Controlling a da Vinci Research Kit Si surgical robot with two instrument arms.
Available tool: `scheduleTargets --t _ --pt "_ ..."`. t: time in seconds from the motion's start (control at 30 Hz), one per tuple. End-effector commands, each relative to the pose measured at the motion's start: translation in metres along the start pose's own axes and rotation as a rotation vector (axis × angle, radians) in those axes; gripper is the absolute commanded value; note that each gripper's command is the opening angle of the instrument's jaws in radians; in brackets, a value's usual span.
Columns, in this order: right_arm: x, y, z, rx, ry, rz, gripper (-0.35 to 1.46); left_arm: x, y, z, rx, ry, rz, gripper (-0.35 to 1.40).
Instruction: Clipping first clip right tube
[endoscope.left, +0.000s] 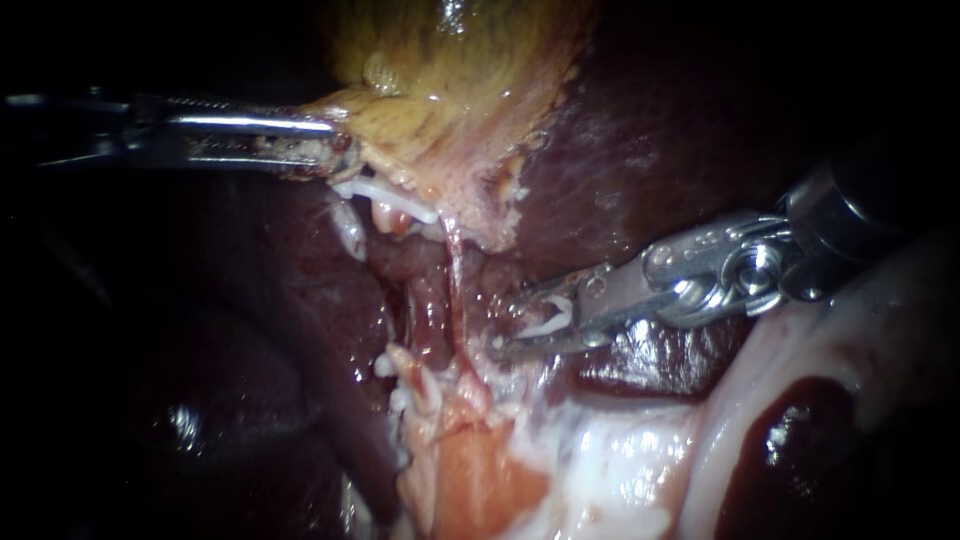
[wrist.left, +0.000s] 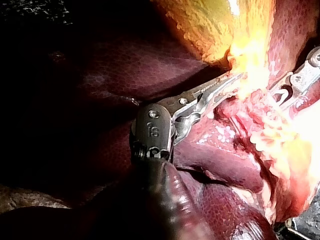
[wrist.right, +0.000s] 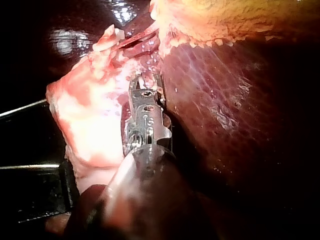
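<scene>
My left instrument (endoscope.left: 335, 150) comes in from the left, its jaws shut on the yellowish edge of the gallbladder (endoscope.left: 450, 90); the left wrist view shows the same hold (wrist.left: 227, 82). A thin reddish tube (endoscope.left: 456, 275) runs down from the gallbladder to pale tissue below. My right instrument (endoscope.left: 515, 325) enters from the right with its jaws apart, and a white clip (endoscope.left: 556, 317) is held between them. Its tips lie just to the right of the tube, close to it. In the right wrist view these jaws (wrist.right: 145, 82) point into the pale tissue.
Dark red liver (endoscope.left: 650, 130) lies behind and to both sides. A whitish clip (endoscope.left: 385, 195), already closed, sits just under the tips of my left jaws. Pale, glistening tissue (endoscope.left: 640, 460) fills the lower right, with a dark pool (endoscope.left: 790, 440) beside it.
</scene>
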Motion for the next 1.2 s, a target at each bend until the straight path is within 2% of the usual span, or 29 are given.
scheduleTargets --t 0.03,0.17,0.33,0.4,0.47,0.67,0.8,0.93,1.2 --pt "0.0001 0.0000 -0.0001 0.001 0.000 0.001 0.19 0.0000 0.0000 0.0000 0.000 0.000 0.000 -0.35" --pt "0.0003 0.0002 -0.0004 0.002 0.000 0.004 0.37 0.0000 0.0000 -0.0001 0.000 0.000 0.000 -0.35" --pt "0.0006 0.0005 -0.0011 0.013 0.047 0.022 0.46 0.0000 0.0001 -0.0001 -0.001 0.000 0.000 -0.35" --pt "0.0007 0.0007 -0.0015 0.023 0.085 0.048 0.48 0.0000 0.0001 -0.0002 -0.001 -0.001 0.000 -0.35" --pt "0.0008 0.0009 -0.0020 0.038 0.142 0.082 0.49 0.0000 0.0001 -0.0003 -0.001 -0.001 0.000 -0.35" --pt "0.0016 0.0015 -0.0041 0.143 0.276 0.208 0.50 0.0004 0.0004 -0.0008 -0.004 -0.002 -0.003 -0.35" --pt "0.0023 0.0011 -0.0049 0.207 0.331 0.266 0.50 0.0008 0.0006 -0.0014 -0.007 -0.003 -0.005 -0.35" --pt "0.0028 0.0002 -0.0050 0.257 0.352 0.290 0.50 0.0009 0.0006 -0.0016 -0.009 -0.004 -0.006 -0.35" --pt "0.0031 -0.0015 -0.0034 0.311 0.355 0.303 0.50 0.0010 0.0007 -0.0016 -0.008 -0.004 -0.006 -0.35"
